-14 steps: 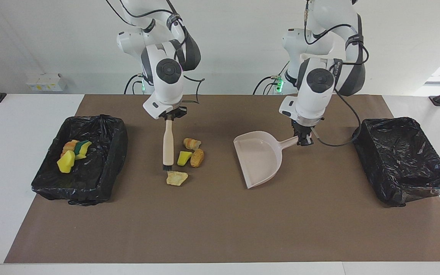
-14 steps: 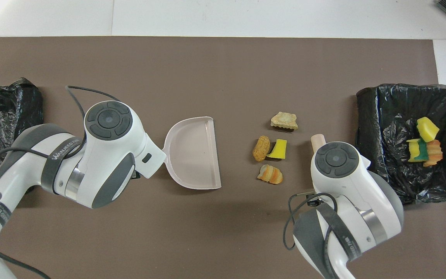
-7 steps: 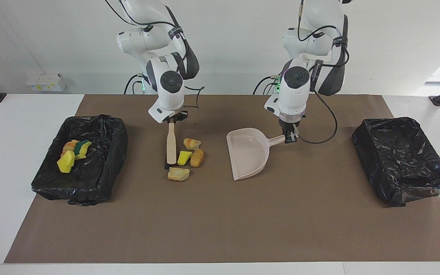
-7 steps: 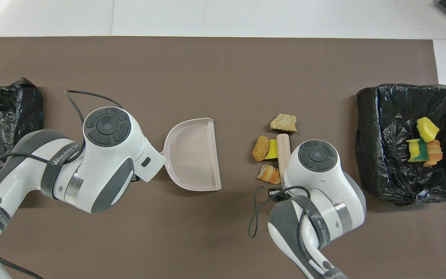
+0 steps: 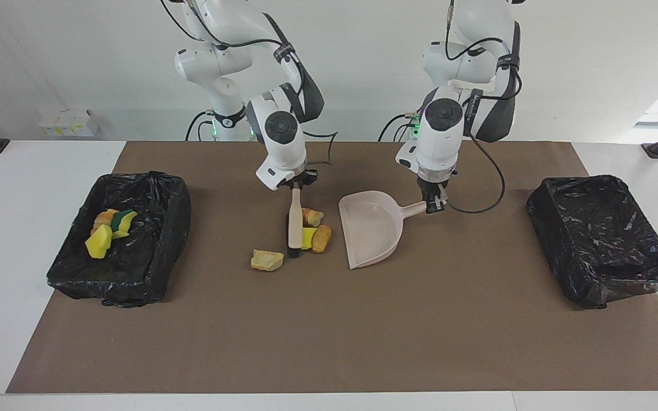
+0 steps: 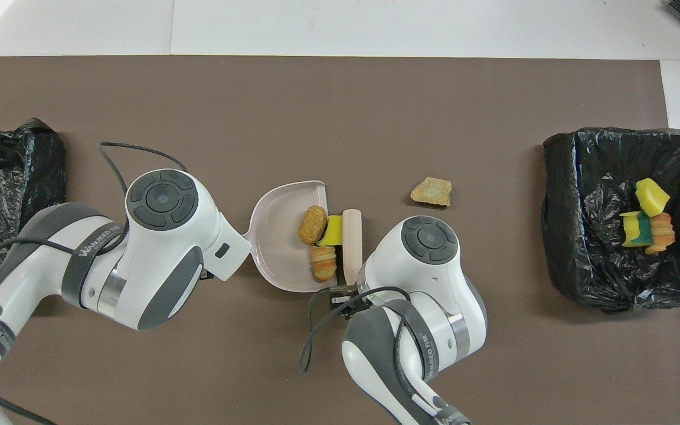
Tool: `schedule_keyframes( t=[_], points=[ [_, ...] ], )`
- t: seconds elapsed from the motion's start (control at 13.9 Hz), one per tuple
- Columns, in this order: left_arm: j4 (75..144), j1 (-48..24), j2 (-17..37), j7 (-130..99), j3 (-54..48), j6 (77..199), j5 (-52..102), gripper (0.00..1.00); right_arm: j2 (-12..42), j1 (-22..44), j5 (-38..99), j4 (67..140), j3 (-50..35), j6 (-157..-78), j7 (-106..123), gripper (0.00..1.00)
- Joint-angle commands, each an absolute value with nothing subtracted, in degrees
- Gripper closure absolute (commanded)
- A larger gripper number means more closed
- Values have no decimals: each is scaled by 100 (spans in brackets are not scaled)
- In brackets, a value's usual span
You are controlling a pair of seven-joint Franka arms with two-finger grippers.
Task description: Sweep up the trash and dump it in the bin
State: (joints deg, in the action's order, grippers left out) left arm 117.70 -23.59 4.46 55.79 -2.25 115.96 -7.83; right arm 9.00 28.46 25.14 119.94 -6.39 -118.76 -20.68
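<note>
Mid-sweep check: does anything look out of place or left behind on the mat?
Yes. One tan trash piece lies alone on the mat, apart from the brush, toward the right arm's end. The other three loose pieces are bunched at the dustpan lip. Nothing looks spilled or damaged.

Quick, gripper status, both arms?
Left gripper: shut on the dustpan handle.
Right gripper: shut on the brush handle.

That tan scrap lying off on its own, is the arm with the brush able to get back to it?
Probably yes. The stray piece lies on open mat beside the brush held by the right gripper, toward that arm's end; nothing stands between them.
</note>
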Motion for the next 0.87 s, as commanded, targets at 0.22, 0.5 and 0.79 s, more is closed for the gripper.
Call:
schedule_keyframes(
  t=[0.22,0.5,0.79],
  points=[
    [12656,-2417,114,5738,-185,12532,-888,100,731,2945,2596,11382,-563,-11516,-1915,100],
    [12560,-2347,176,5766,-185,12647,-861,100,500,2515,515,10796,-589,-10200,-1978,100],
    [11788,-2259,571,5730,-176,12236,-826,100,755,1743,-911,10609,-580,-9993,-935,100]
  ],
)
